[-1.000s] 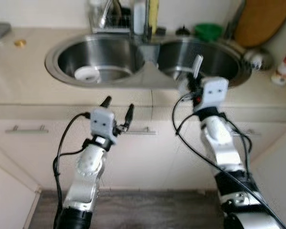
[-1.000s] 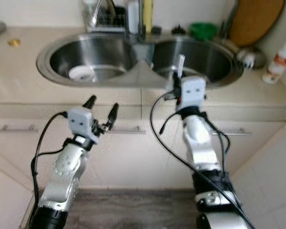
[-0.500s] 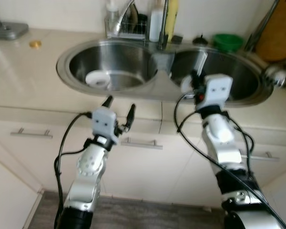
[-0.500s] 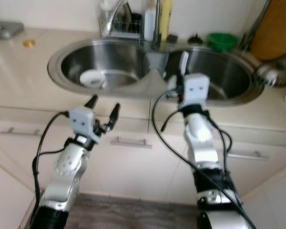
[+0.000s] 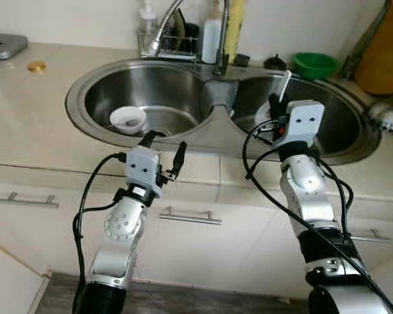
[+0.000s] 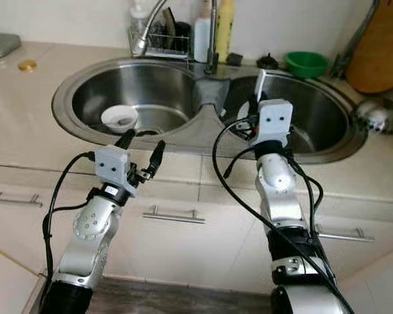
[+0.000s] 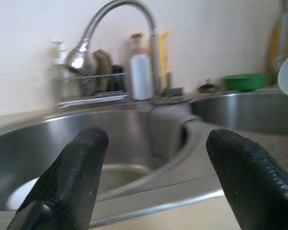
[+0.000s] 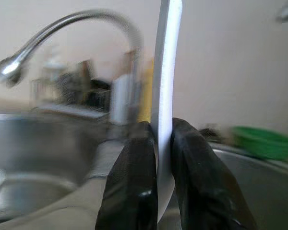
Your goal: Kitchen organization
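Right wrist view: the right tool (image 8: 162,158) pinches a white spoon by its handle over the sink (image 5: 183,140); stiff, slippery. The left tool (image 5: 162,140) hovers spread.

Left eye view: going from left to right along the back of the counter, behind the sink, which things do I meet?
Gold lid → clear pump bottle → white bottle → yellow bottle → green bowl → wooden board.
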